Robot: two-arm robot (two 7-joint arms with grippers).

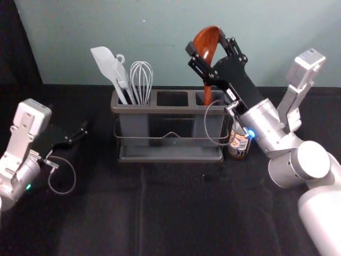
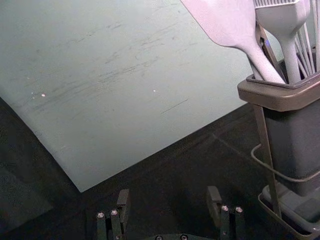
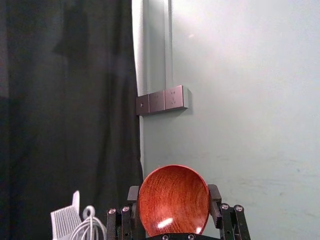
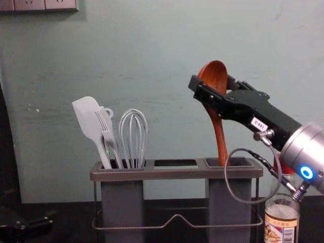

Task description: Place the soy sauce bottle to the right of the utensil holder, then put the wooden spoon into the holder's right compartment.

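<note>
The right gripper [image 1: 206, 41] is clamping the wooden spoon [image 4: 215, 77], whose handle is entering the right compartment [image 4: 229, 200] of the holder [image 1: 172, 110]. Rightward, the soy sauce bottle [image 1: 238, 145] is standing; leftward, the left gripper [image 1: 83, 129] is hovering, fingers apart.

Right pincer [image 4: 211, 82] grips wooden spoon [image 4: 219, 132] (tilted), handle in right compartment [image 4: 220, 205].

Scuffed grey-green wall [image 2: 125, 110]; dark curtain [image 3: 65, 125] alongside; socket panels [image 3: 157, 101] on wall; creased black cloth [image 1: 176, 218] below.
</note>
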